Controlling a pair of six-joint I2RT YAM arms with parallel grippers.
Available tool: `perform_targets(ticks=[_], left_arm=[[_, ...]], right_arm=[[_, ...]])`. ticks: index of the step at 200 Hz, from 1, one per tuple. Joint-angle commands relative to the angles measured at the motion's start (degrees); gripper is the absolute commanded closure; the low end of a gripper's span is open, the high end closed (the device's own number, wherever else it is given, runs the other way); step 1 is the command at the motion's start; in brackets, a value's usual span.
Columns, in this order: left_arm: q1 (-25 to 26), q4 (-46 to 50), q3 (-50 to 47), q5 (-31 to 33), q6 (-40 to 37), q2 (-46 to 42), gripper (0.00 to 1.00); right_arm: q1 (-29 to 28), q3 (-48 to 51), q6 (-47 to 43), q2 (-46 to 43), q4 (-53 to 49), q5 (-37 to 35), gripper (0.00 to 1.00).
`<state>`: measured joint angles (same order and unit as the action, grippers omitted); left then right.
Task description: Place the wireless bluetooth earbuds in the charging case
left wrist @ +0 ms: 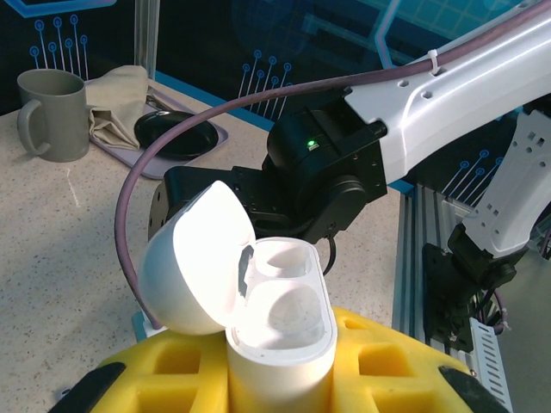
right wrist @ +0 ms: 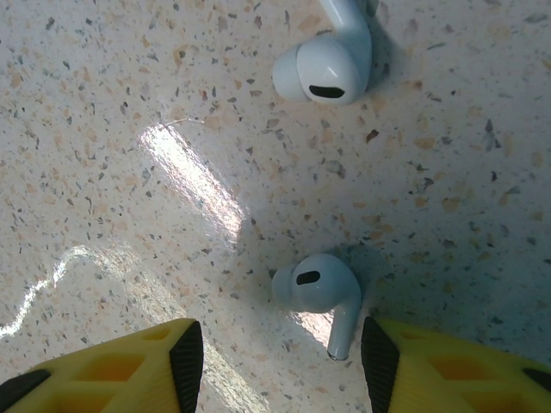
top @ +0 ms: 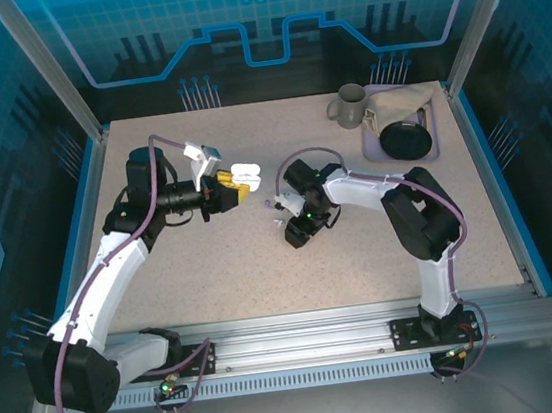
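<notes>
My left gripper [top: 236,183] is shut on the white charging case [left wrist: 280,344], which stands upright between its yellow fingers [left wrist: 387,361]. The case lid [left wrist: 194,262] is flipped open to the left, and both sockets look empty. My right gripper [right wrist: 282,357] hangs open just above the table, pointing down. One white earbud [right wrist: 317,284] lies on the table between its black pads [right wrist: 187,354], touching neither. A second white earbud [right wrist: 331,64] lies farther ahead. In the top view the right gripper [top: 286,208] is just right of the held case [top: 243,174].
A grey mug [top: 349,107] stands at the back right, next to a lavender tray [top: 429,153]. The tray holds a beige cloth [top: 399,103] and a black round dish [top: 407,138]. The right arm's black wrist [left wrist: 318,172] is close in front of the case.
</notes>
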<state>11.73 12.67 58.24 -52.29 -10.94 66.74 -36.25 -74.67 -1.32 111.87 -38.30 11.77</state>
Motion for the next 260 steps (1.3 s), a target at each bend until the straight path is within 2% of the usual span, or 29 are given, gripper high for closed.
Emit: perform_targets(ticks=[1,56,100,166,230,260], left_arm=[[-0.30,0.61,1.18,-1.06,-1.63,-0.99,0.99],[-0.30,0.64,1.18,-1.06,-1.62,-1.17,0.99],[-0.30,0.61,1.18,-1.06,-1.71,-1.22,0.99],[-0.30,0.78,1.26,-1.12,-1.82,-1.26,0.99],[-0.37,0.18,1.17,-1.32,-1.26,-1.48,1.00],[-0.31,0.08,1.18,-1.41,-1.19,-1.52,1.00]], right_arm=[[-1.26,0.41,0.38,1.06,-0.59,2.29,0.46],[-1.74,0.60,0.42,0.91,-0.63,4.36,0.46],[-1.68,1.72,3.85,-2.06,2.24,-1.05,0.47],[-3.71,-0.92,6.84,-0.33,2.82,-2.56,0.46],[-5.14,-1.79,10.63,-0.69,2.18,-11.65,0.48],[-5.74,-2.50,10.06,-0.31,2.01,-11.42,0.48]])
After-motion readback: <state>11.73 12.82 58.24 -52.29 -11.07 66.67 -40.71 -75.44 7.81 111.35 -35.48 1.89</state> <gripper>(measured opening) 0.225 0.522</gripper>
